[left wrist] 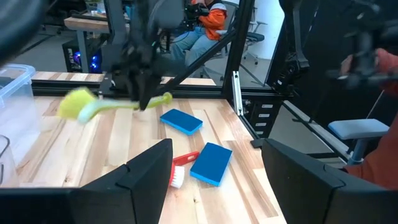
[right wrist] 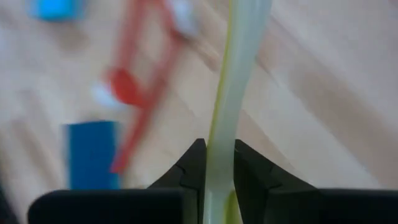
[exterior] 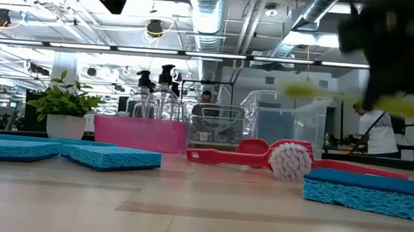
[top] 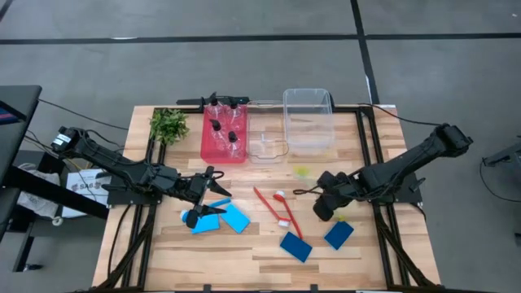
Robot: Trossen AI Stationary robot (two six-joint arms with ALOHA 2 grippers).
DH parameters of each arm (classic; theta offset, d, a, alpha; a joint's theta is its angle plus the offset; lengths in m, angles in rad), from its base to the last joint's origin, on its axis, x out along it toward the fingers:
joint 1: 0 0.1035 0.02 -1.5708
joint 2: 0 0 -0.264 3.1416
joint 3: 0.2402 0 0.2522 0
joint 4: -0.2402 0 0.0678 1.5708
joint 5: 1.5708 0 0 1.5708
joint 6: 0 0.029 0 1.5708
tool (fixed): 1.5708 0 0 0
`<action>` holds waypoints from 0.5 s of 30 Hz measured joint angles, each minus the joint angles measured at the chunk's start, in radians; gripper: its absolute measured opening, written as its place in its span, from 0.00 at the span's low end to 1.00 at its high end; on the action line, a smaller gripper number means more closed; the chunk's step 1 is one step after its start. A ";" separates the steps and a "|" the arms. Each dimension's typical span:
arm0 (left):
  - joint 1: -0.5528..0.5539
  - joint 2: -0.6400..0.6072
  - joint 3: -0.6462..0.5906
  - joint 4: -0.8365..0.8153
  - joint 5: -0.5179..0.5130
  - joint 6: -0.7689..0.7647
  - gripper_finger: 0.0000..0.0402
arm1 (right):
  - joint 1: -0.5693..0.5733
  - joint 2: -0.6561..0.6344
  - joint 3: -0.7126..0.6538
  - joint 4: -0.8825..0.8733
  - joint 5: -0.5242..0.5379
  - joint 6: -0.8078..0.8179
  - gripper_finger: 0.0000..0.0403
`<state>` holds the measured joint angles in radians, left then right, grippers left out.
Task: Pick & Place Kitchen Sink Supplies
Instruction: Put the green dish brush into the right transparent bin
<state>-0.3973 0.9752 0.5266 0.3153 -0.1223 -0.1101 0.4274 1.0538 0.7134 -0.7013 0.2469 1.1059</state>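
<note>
My right gripper [top: 319,185] is shut on a yellow-green brush [left wrist: 118,104] and holds it in the air right of the table's middle. The brush's head [top: 303,171] points toward the clear bins. Two red brushes [top: 275,208] lie on the wood at the middle. Several blue sponges [top: 236,218] lie flat around them. Clear pump bottles [top: 225,130] stand in a pink bin [top: 208,146]. My left gripper [top: 220,201] hangs open above the left sponges, with nothing between its fingers. My right gripper pinches the yellow-green brush's handle [right wrist: 221,134] between its two fingers, nearer the free end [left wrist: 166,98] than the head. The fingers slant down from above and lie across the handle. The brush is lifted clear of the table and hangs about level.
A tall clear bin [top: 308,122] and a small clear one [top: 267,148] stand at the far middle, beside the pink bin. A leafy plant [top: 168,124] stands at the far left. Bare wood runs along the near edge [top: 244,273]. People sit in the room beyond the table.
</note>
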 joint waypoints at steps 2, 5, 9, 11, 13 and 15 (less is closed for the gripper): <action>0.000 0.000 0.000 0.000 -0.006 0.000 0.62 | -0.002 0.000 0.073 0.001 0.026 -0.104 0.12; 0.000 0.000 0.000 0.000 -0.008 0.000 0.62 | -0.019 0.000 0.187 0.001 0.103 -0.253 0.12; 0.000 0.000 0.000 0.000 -0.008 0.000 0.62 | -0.057 0.000 0.337 0.003 0.244 -0.478 0.13; 0.000 0.000 0.000 0.000 -0.008 0.000 0.62 | -0.083 0.000 0.400 0.010 0.329 -0.587 0.13; 0.000 0.000 0.000 0.000 -0.008 0.000 0.62 | -0.118 -0.001 0.452 0.018 0.407 -0.681 0.13; 0.000 0.000 0.000 0.000 -0.008 0.000 0.62 | -0.166 -0.001 0.487 0.055 0.468 -0.778 0.13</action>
<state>-0.3973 0.9752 0.5266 0.3157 -0.1299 -0.1102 0.2615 1.0527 1.2005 -0.6459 0.7147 0.3283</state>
